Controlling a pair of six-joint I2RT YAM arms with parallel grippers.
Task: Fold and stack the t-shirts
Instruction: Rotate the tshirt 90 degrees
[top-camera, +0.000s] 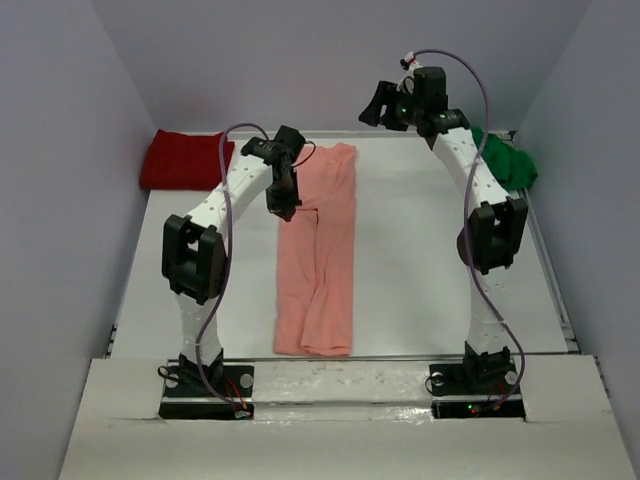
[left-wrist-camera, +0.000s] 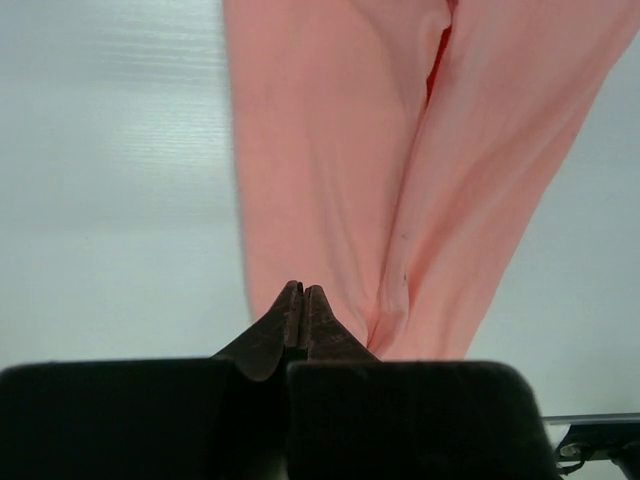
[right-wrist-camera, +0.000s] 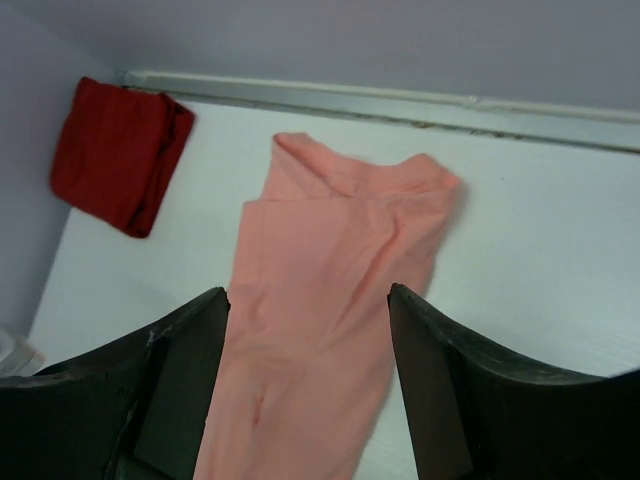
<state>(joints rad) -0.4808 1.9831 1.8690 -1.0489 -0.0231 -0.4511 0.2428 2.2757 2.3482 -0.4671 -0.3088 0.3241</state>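
Three shirts: where do they lie? (desk)

Me: Pink shirt (top-camera: 318, 255) mid-table, folded into a long narrow strip running from the near side toward the far side. Red shirt (top-camera: 185, 160) folded, far left corner. Green shirt (top-camera: 508, 162) bunched, far right corner. All three well apart on the white table (top-camera: 430, 270).

Desk: And the grippers?

Me: Left gripper (left-wrist-camera: 302, 300) points down at the strip's left edge, in its far half. Jaws pressed together, no cloth seen between them. Whether the tips touch the shirt I cannot tell. Right gripper (right-wrist-camera: 305, 295) is raised high over the far end of the table, fingers (right-wrist-camera: 190, 340) spread wide, holding nothing. Its camera looks down on the pink shirt's far end.
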